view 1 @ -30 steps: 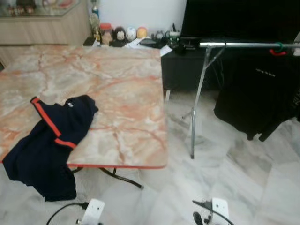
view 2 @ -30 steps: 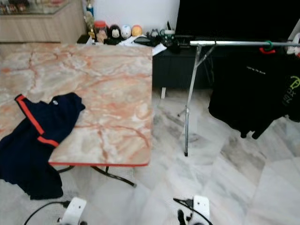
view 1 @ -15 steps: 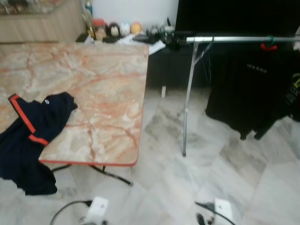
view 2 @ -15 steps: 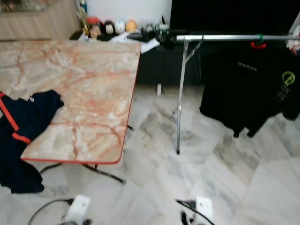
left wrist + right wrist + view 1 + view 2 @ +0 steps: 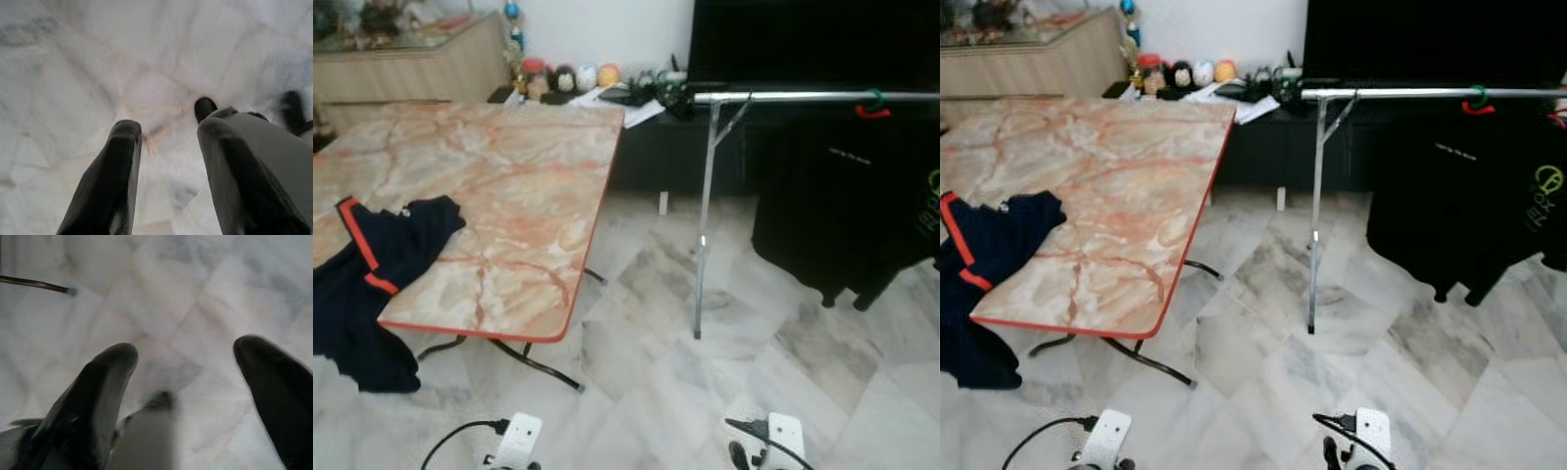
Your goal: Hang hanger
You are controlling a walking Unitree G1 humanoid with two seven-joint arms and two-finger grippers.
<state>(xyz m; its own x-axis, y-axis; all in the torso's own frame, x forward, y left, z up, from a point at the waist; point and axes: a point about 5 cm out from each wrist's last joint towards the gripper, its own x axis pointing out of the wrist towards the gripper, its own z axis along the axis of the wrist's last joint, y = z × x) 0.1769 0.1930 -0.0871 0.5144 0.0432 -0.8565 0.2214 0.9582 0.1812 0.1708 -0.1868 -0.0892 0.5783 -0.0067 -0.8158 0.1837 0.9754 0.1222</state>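
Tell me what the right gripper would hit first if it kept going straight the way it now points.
Most likely the marble floor. The right gripper hangs open, pointing down at bare tiles, with nothing between its fingers. A thin dark rod lies off to one side of that line; depth is hard to judge.

A pale grey-veined marble tile floor (image 5: 822, 372) is seen under a pink-veined marble-top table (image 5: 519, 186) on the left, backed by a white wall (image 5: 607, 29) and a far-left wooden cabinet (image 5: 421, 69).

Table (image 5: 509, 186): marble-patterned top, red edge.
Garment (image 5: 372, 274): navy, red-trimmed, draped over the table's near-left edge.
Rail (image 5: 803, 96): horizontal metal bar.
Hanger (image 5: 872, 106): on rail, carrying black shirt (image 5: 847, 211).
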